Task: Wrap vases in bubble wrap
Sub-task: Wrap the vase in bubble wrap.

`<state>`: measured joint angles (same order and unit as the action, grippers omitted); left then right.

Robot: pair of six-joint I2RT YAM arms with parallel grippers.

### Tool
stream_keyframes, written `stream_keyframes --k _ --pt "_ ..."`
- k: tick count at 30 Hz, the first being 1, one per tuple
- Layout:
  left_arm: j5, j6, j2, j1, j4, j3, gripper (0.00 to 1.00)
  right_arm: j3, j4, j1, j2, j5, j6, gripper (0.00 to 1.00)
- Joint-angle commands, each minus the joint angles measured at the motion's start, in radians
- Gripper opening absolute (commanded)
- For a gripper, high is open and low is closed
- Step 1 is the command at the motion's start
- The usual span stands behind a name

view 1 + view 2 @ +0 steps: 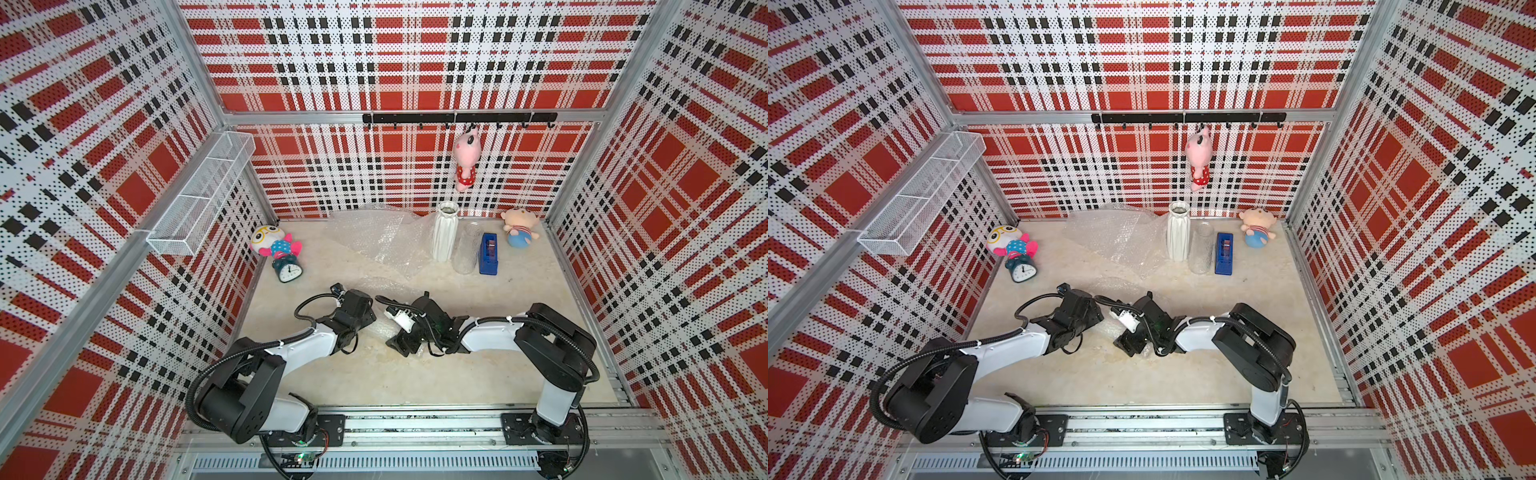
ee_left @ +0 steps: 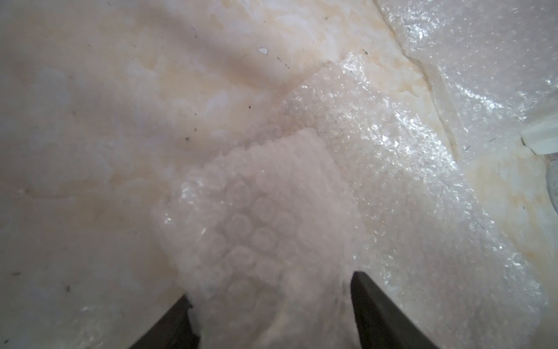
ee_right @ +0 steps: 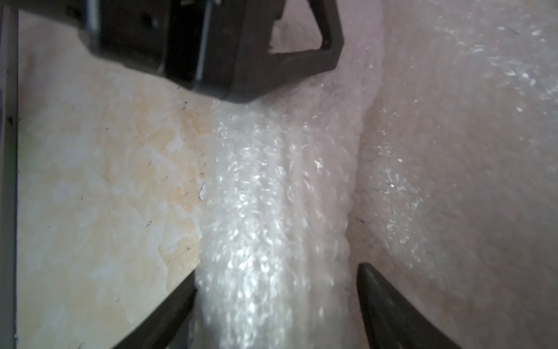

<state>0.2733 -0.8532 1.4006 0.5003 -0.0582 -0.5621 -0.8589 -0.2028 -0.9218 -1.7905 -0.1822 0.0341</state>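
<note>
Crinkly, glinting bubble wrap [image 3: 271, 181] forms a roll between the spread jaws of the left gripper [image 2: 271, 285] and right gripper [image 3: 276, 272]; whether they clamp it is unclear.

Beside the single blue tape dispenser [image 1: 488, 254] stand one white ribbed vase [image 1: 445, 239] and one clear glass vase [image 1: 466, 249]. Farther from it are three plush toys [image 1: 275, 244] [image 1: 467, 162] [image 1: 518, 228], one alarm clock [image 1: 289, 272] and two separate spreads of bubble wrap [image 1: 374, 232] [image 1: 384, 286].
</note>
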Motion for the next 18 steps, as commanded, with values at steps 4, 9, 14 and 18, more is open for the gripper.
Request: stream_keyframes --k 4,9,14,18 --pt "-0.039 0.002 0.034 0.004 -0.051 0.028 0.73 0.116 -0.093 -0.07 0.177 0.214 -0.166 0.95" --pt "-0.066 0.0 0.049 -0.005 -0.024 0.03 0.73 0.212 -0.248 -0.182 0.223 0.393 -0.33 0.95" --pt "-0.09 0.009 0.069 -0.017 -0.018 0.014 0.73 0.209 -0.333 -0.241 0.154 0.543 -0.444 0.95" --pt "-0.1 0.019 0.074 -0.028 -0.02 0.009 0.73 0.186 -0.346 -0.249 0.095 0.573 -0.489 0.93"
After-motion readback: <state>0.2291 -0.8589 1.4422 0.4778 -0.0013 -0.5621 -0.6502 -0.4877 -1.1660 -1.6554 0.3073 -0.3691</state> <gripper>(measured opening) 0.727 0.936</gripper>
